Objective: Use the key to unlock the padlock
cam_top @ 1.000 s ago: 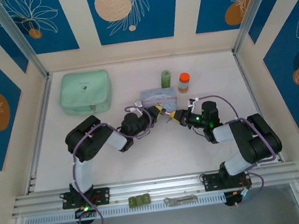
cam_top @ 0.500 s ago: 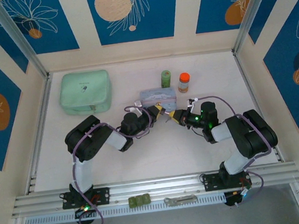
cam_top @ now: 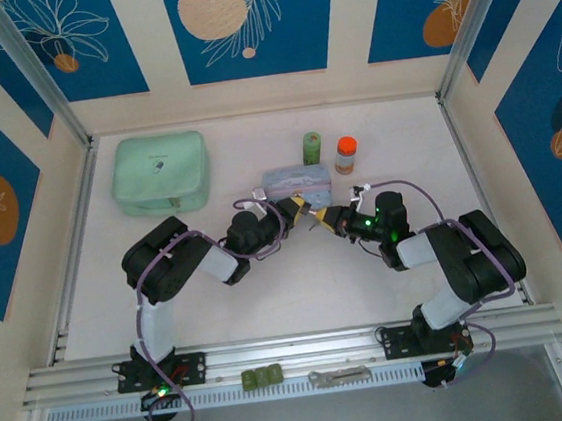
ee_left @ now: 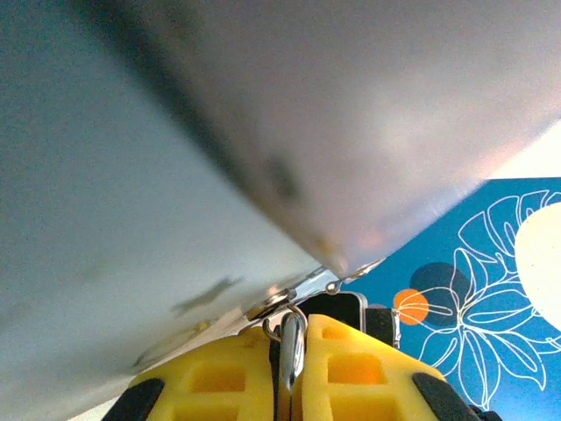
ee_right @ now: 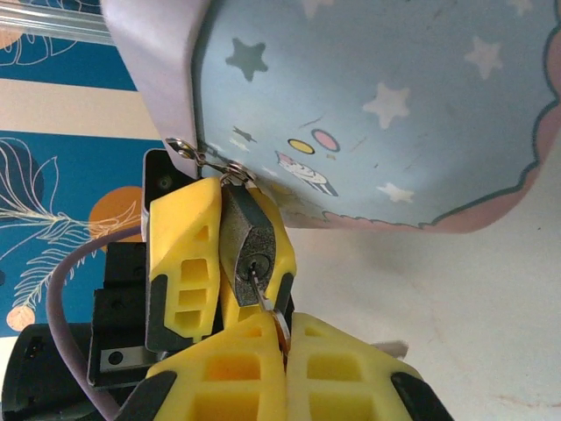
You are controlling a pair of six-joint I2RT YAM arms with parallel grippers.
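Note:
The small dark grey padlock (ee_right: 252,248) hangs by its thin shackle from the latch ring of the pale blue tin (ee_right: 377,114). My left gripper (cam_top: 299,207) is shut on it, its yellow fingers (ee_right: 180,263) pressing the body from both sides. In the left wrist view the silver shackle (ee_left: 294,344) sits pinched between the pads of the left gripper (ee_left: 289,338) under the tin's edge (ee_left: 175,175). The silvery key (ee_right: 262,294) is in the keyhole, and my right gripper (ee_right: 282,323) is shut on its head. From above, the right gripper (cam_top: 328,218) meets the left one in front of the tin (cam_top: 298,180).
A mint green pouch (cam_top: 159,171) lies at the back left. A small green jar (cam_top: 312,148) and an orange-capped bottle (cam_top: 346,154) stand just behind the tin. Green blocks (cam_top: 261,377) and a metal tool (cam_top: 338,374) rest on the front rail.
The right arm's elbow and wrist have shifted slightly. Both grippers stay together at the padlock, and the left arm has not moved.

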